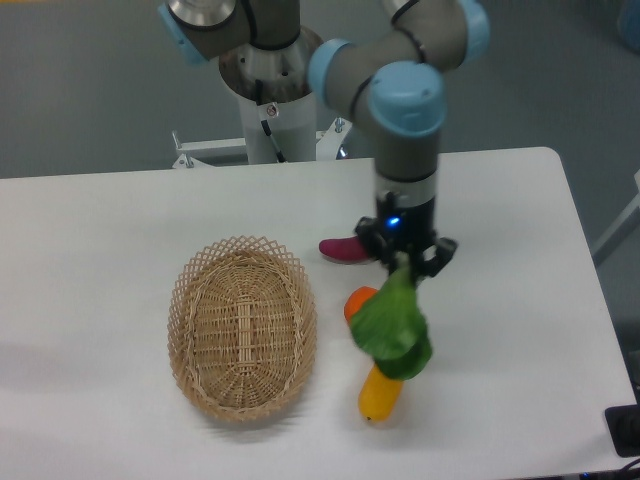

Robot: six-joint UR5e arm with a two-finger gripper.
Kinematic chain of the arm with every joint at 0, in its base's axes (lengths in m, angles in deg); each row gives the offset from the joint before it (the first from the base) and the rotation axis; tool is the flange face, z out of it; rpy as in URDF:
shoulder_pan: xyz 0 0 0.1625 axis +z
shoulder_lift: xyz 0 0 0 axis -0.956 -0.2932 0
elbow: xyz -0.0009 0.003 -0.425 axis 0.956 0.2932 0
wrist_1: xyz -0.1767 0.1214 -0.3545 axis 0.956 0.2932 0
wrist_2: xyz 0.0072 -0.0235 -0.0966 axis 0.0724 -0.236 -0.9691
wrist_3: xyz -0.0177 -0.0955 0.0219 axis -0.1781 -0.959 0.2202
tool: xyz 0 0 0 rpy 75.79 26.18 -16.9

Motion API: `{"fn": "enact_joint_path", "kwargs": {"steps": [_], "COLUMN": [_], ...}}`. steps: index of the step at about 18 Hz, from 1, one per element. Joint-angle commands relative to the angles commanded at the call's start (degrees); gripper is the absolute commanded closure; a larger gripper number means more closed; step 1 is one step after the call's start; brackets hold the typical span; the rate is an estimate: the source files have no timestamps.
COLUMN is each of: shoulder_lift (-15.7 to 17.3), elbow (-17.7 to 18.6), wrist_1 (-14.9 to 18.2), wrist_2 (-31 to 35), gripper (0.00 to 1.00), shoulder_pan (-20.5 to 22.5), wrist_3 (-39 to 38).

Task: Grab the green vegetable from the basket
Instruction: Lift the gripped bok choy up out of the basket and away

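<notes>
The green vegetable (392,326) hangs in the air by its pale stem end, leaves drooping down, to the right of the basket. My gripper (404,262) is shut on that stem, pointing down at a slight tilt over the table. The leaves hang in front of the orange fruit and the top of the yellow fruit. The oval wicker basket (243,327) lies on the table at the left with nothing inside it, well apart from the gripper.
An orange fruit (356,302) and a yellow elongated fruit (381,394) lie under and behind the hanging leaves. A purple vegetable (345,250) lies just left of the gripper. The table's right edge runs near x 600.
</notes>
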Motion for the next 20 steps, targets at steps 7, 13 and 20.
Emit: {"fn": "enact_joint_path", "kwargs": {"steps": [7,13,20], "shoulder_lift": [0.70,0.70,0.70], "elbow": [-1.06,-1.23,-1.23], "wrist_1": [2.47,2.47,2.38], "wrist_2": [-2.29,-2.29,-2.38], "gripper": [0.61,0.61,0.61], "shoulder_pan": [3.35,3.26,3.18], "wrist_3": [5.03,5.03,5.03]}}
